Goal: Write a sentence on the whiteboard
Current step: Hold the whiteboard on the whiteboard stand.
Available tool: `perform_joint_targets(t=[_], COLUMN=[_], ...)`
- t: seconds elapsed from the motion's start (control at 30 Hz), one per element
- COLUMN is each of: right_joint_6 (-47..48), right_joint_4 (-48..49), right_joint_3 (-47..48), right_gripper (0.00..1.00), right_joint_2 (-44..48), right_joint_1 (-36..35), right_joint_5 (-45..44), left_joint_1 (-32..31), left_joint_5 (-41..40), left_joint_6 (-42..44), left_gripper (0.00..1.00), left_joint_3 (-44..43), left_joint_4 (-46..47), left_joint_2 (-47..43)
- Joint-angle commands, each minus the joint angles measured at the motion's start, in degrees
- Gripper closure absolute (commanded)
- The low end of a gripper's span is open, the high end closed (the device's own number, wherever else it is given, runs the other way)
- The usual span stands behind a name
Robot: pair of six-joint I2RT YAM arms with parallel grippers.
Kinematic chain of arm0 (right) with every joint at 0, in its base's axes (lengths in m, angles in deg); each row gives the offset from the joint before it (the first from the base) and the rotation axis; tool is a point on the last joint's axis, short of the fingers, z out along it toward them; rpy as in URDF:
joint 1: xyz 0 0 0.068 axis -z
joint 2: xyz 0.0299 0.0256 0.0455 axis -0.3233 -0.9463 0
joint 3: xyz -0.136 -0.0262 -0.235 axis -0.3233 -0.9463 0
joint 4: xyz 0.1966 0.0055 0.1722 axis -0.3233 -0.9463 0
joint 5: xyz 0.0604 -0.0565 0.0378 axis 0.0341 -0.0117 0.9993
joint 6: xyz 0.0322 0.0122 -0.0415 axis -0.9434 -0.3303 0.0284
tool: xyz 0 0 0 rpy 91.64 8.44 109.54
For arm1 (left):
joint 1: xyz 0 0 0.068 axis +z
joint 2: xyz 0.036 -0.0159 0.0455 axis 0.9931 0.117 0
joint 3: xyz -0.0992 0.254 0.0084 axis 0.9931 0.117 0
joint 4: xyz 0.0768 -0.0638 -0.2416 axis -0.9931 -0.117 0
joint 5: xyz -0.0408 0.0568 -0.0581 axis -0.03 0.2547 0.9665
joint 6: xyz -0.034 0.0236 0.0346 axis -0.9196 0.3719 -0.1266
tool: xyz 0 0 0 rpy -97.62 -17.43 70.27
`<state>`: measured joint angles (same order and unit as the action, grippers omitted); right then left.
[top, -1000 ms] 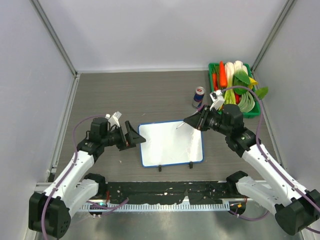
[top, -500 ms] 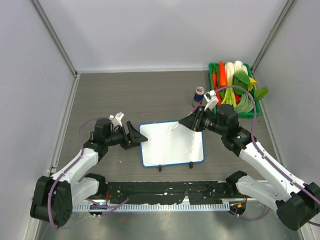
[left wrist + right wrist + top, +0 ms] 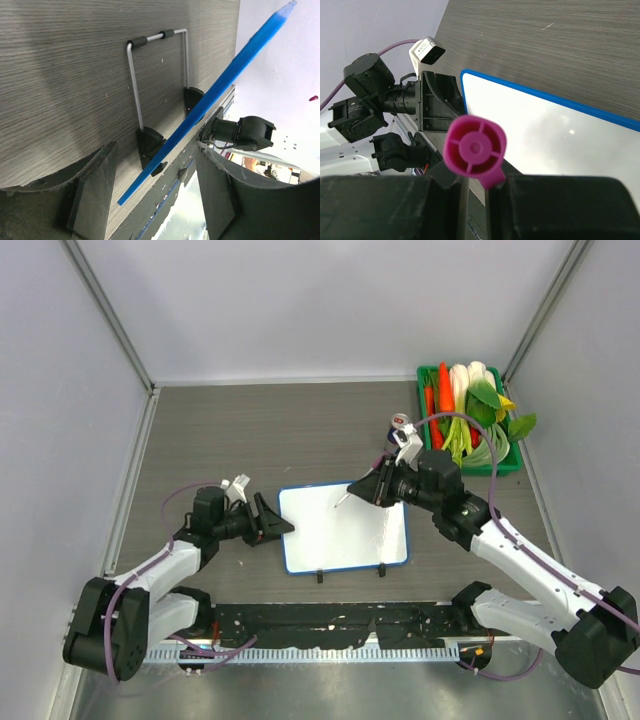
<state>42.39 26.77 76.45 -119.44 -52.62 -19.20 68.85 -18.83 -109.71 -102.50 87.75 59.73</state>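
The whiteboard (image 3: 345,540) lies at the middle of the tabletop's (image 3: 250,430) near edge. The left jaws stand released astride its left rim; the right jaws clench the marker (image 3: 475,150). Without a firm grip, the board may slide under writing.

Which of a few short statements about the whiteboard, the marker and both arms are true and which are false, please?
1. The right gripper holds a marker with a pink end. True.
2. The whiteboard touches the green crate. False: they lie well apart.
3. The left gripper has its jaws on either side of the whiteboard's blue rim. True.
4. The can stands beside the left arm. False: it stands by the green crate, near the right arm.
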Motion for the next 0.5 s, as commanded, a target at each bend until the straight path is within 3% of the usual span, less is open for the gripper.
perform_joint_targets(t=[0.0,0.47], right_joint_6=[-0.78,-0.87], right_joint_4=[3.89,4.25], right_joint_3=[0.92,1.62], right_gripper=[0.99,0.99], right_joint_2=[-0.77,-3.23], right_joint_1=[-1.48,-5.88], right_joint_5=[-1.8,-5.23], left_joint_1=[0.2,-1.12], left_joint_5=[-0.21,1.2], left_joint_6=[1.68,1.33], left_gripper=[0.36,0.47], left_joint_3=[1.15,4.4], left_joint_4=[6.54,16.12], left_joint_2=[1.54,4.36])
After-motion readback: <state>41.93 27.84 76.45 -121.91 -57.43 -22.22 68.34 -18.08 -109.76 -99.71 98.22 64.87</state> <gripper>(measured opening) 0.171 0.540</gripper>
